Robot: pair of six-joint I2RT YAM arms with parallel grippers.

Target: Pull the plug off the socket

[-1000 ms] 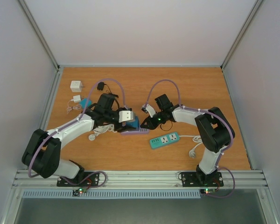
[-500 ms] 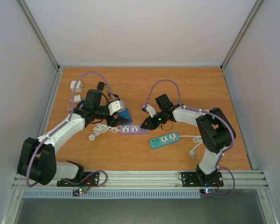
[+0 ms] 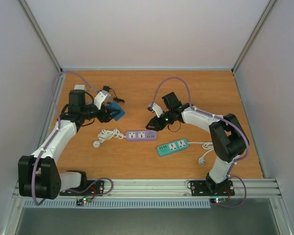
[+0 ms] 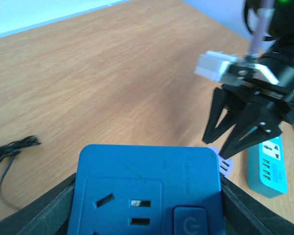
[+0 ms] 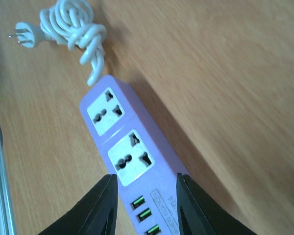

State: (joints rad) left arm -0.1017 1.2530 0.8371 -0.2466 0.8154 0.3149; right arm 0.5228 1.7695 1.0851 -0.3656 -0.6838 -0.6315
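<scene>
My left gripper (image 3: 109,112) is clamped on the blue plug-in adapter (image 4: 146,169), one finger on each of its side walls. I hold it off the table (image 3: 186,93), on the far left, well apart from the purple power strip (image 3: 141,135). The adapter's socket face, with its square power button, is turned up toward my left wrist camera; its prongs are hidden. A line of faint embossed writing runs up the face, too small to read.

The strip lies flat, sockets up, with its long axis running left to right. Both sockets are bare. Its white cord (image 5: 71,27) is bundled at the left end. Near the green USB ports there is a label I cannot read.

My right gripper (image 5: 146,181) is narrowly parted at the strip's right end, both fingers hovering above it.

A teal power strip (image 3: 172,146) lies nearer and to the right. A thin black cable (image 4: 10,152) and a white charger (image 3: 79,88) sit far left.
</scene>
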